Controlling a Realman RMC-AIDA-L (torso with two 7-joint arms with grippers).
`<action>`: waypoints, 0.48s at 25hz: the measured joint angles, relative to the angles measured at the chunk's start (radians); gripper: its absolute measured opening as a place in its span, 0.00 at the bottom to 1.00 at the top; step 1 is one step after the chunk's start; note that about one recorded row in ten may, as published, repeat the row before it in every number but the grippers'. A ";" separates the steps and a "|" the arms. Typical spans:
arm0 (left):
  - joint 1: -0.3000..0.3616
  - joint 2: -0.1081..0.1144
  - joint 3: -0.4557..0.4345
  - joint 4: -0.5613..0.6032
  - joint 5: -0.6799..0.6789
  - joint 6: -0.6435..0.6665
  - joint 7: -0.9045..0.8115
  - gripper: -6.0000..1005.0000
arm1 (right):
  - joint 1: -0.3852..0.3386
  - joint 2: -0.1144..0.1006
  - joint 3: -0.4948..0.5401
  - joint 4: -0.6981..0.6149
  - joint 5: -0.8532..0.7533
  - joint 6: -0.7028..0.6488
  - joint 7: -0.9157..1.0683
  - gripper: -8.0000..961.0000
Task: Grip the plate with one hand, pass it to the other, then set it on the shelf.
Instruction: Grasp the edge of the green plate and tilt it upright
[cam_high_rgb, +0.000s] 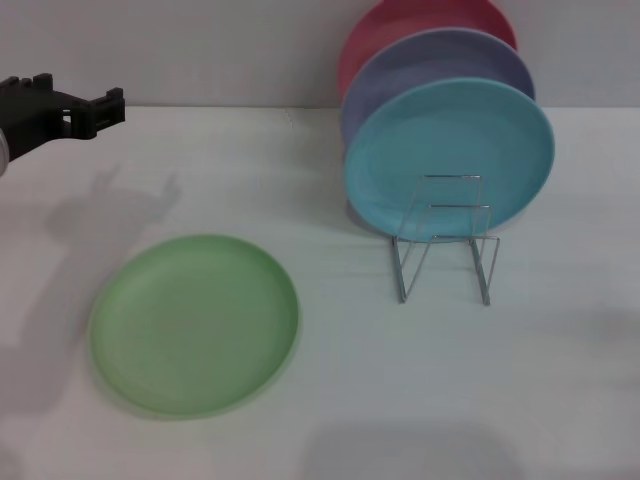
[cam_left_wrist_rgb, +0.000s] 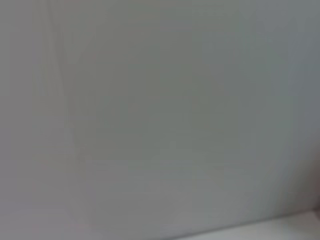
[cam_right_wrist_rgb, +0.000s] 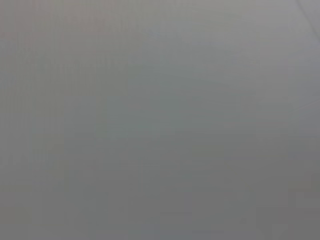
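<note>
The light green plate (cam_high_rgb: 195, 322) lies flat on the white table at the front left. My left gripper (cam_high_rgb: 106, 110), black, hovers high at the far left edge, well behind the plate and apart from it, open and empty. The silver wire rack (cam_high_rgb: 446, 245) stands at the middle right, its front slots bare. My right gripper is out of view. Both wrist views show only a plain grey surface.
A turquoise plate (cam_high_rgb: 450, 150) stands upright in the back of the rack, with a lavender plate (cam_high_rgb: 440, 60) and a red plate (cam_high_rgb: 400, 25) behind it. The white table (cam_high_rgb: 330, 400) stretches between the green plate and the rack.
</note>
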 joint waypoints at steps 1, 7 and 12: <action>-0.011 -0.006 -0.031 0.010 -0.043 -0.060 0.040 0.81 | 0.000 0.000 -0.001 0.001 0.000 0.000 0.000 0.87; -0.099 -0.029 -0.257 0.006 -0.222 -0.391 0.227 0.80 | 0.003 -0.001 -0.001 0.004 -0.001 -0.008 0.022 0.87; -0.106 -0.029 -0.308 -0.002 -0.220 -0.487 0.239 0.80 | 0.004 -0.001 -0.002 0.005 -0.007 -0.012 0.037 0.87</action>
